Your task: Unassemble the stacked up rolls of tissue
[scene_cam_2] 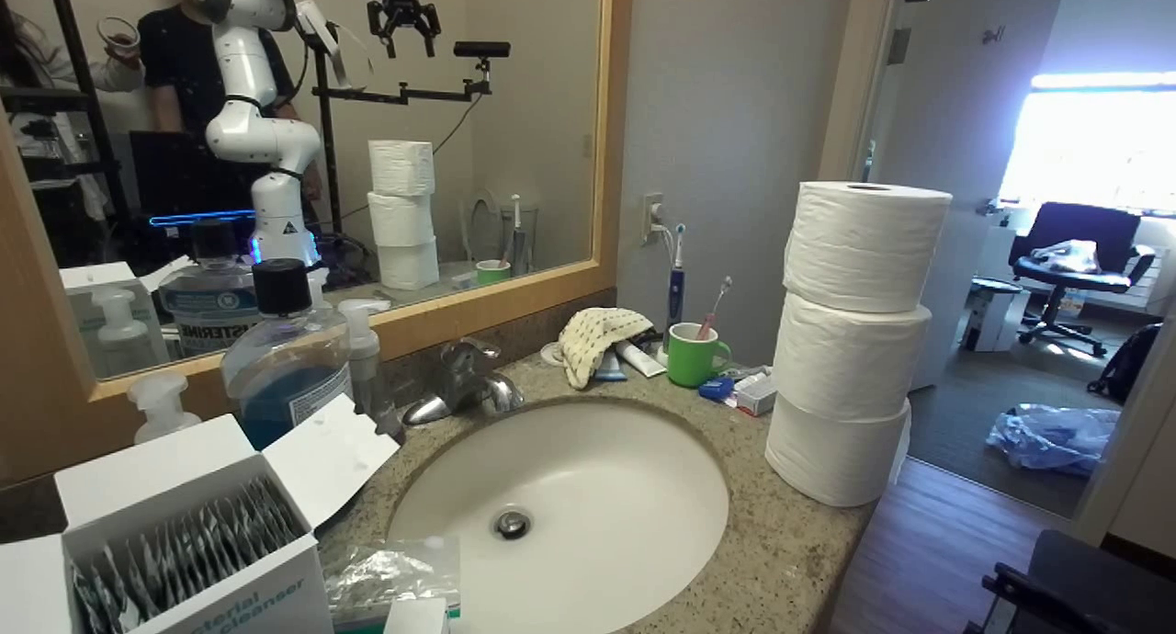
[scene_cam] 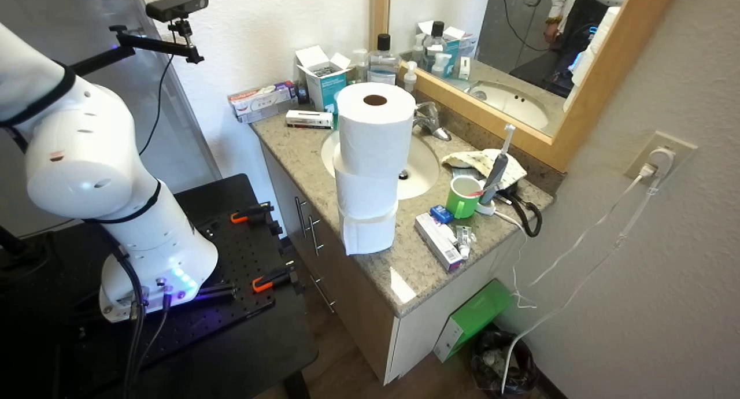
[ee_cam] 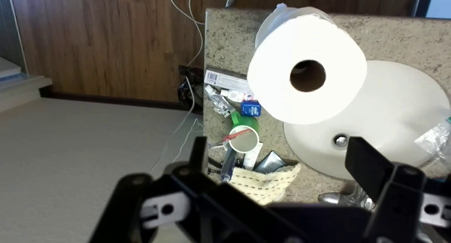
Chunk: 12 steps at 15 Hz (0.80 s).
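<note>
Three stacked rolls of tissue [scene_cam_2: 850, 358] at the counter's front edge [scene_cam: 381, 283].
Wrist view shows the gripper [ee_cam: 276, 148] directly, fingers [ee_cam: 366, 165] spread; an exterior view's mirror [scene_cam_2: 528, 129] reflects it pointing down.

Wrist view: 2 lower rolls [ee_cam: 268, 27] mostly hidden.

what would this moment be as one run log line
gripper: open, empty | rolls of tissue: three, stacked slightly uneven | support: counter beside sink | unstacking: not yet done
</note>
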Tool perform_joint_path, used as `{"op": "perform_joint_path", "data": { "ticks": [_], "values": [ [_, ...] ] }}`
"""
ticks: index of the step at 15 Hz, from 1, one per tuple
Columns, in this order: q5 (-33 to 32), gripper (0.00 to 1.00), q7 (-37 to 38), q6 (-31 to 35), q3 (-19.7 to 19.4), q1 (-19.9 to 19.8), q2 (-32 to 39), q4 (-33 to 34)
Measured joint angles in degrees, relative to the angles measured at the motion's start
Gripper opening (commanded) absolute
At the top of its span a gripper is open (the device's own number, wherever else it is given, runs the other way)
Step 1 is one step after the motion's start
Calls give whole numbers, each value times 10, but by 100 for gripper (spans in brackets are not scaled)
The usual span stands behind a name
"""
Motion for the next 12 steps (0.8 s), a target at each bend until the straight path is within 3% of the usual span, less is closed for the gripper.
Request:
{"op": "perform_joint_path", "data": {
  "ticks": [12],
  "values": [
    [0, 100, 0, 8, 7, -9, -46, -141]
  ]
}}
